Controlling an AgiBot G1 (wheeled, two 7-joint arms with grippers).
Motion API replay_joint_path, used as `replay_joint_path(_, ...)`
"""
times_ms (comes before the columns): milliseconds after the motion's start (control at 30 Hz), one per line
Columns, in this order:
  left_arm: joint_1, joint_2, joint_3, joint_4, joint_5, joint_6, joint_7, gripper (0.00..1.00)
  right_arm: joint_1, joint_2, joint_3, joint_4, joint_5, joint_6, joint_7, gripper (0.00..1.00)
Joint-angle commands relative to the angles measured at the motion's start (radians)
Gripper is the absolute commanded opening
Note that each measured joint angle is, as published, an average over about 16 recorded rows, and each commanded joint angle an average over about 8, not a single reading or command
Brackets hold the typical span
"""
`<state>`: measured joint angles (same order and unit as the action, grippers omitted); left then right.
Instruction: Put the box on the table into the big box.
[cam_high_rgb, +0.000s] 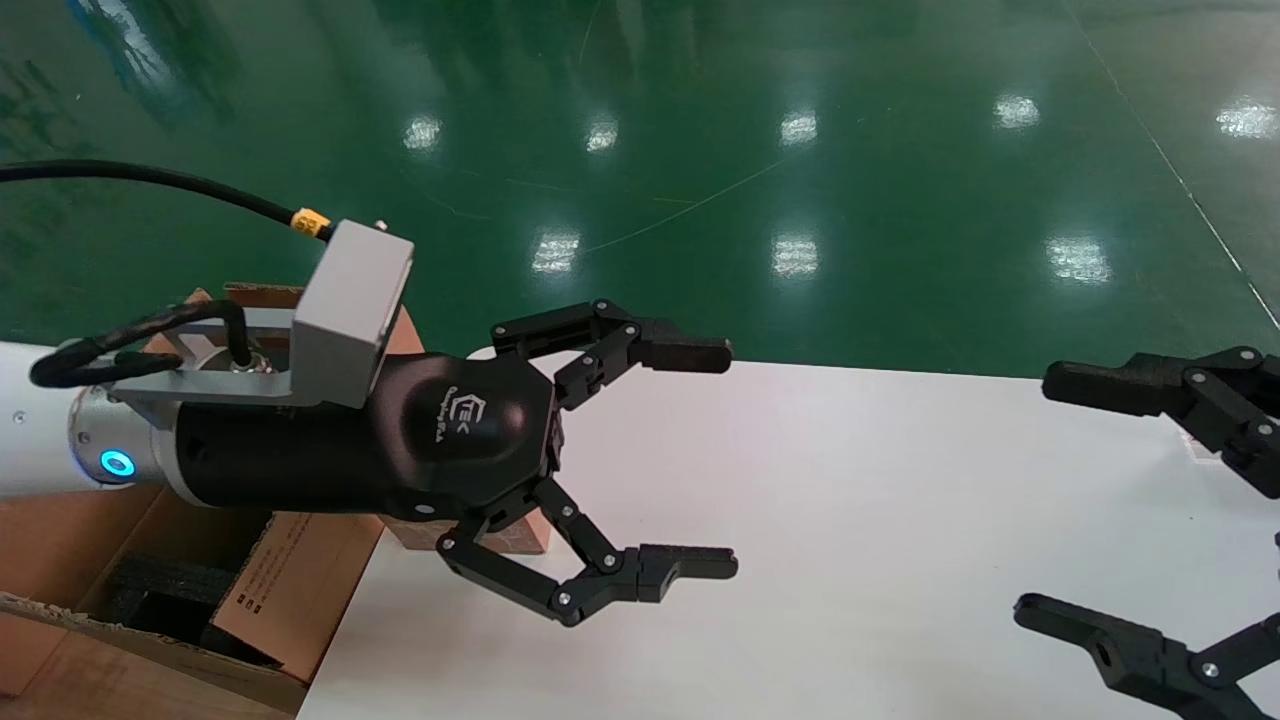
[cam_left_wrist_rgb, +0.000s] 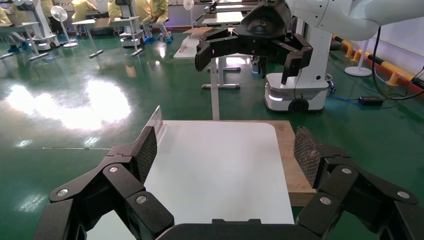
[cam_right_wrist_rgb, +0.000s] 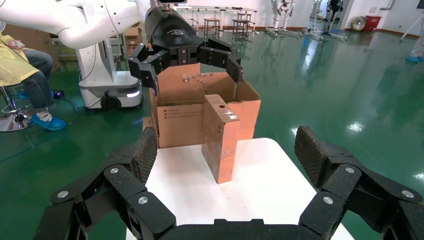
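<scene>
Glossy green floor (cam_high_rgb: 800, 150) all around, white table (cam_high_rgb: 850, 520) in front. The box (cam_right_wrist_rgb: 220, 137) stands upright on the table near its left end, close by the big box (cam_right_wrist_rgb: 182, 117). In head view only a sliver of the box (cam_high_rgb: 520, 535) shows under the left gripper body. Big box (cam_high_rgb: 290, 580) sits off the table's left edge, flaps up, black foam (cam_high_rgb: 165, 590) inside, printed text on one flap.

Left gripper (cam_high_rgb: 690, 460) hangs above the table, pointing toward the right, jaws spread wide, nothing between them. Box lies below and behind the fingertips, under the gripper's palm, not between the jaws. From the right wrist view the left gripper (cam_right_wrist_rgb: 192, 70) is higher than the box top, apart from it. Left wrist view shows both fingers (cam_left_wrist_rgb: 145, 152) parted with bare table (cam_left_wrist_rgb: 220, 165) between.

Right gripper (cam_high_rgb: 1035, 490) at the table's right side, jaws also released wide, holding nothing, well apart from the box. Right wrist view looks across the table at the box between its parted fingers (cam_right_wrist_rgb: 147, 152).
</scene>
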<state>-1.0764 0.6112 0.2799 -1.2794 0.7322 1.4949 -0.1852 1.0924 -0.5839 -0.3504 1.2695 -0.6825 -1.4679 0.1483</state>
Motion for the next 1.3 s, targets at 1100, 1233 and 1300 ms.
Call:
replay_joint_path(1100, 0.000, 0.000, 0.000, 0.000, 0.000, 0.000, 0.000, 1.00, 0.000, 0.000, 0.000, 0.000, 0.000, 0.000, 0.000, 1.00)
replay_joint_path(1233, 0.000, 0.000, 0.000, 0.000, 0.000, 0.000, 0.000, 1.00, 0.000, 0.000, 0.000, 0.000, 0.000, 0.000, 0.000, 1.00)
replay_joint_path(1300, 0.000, 0.000, 0.000, -0.001, 0.000, 0.000, 0.000, 1.00, 0.000, 0.000, 0.000, 0.000, 0.000, 0.000, 0.000, 1.00)
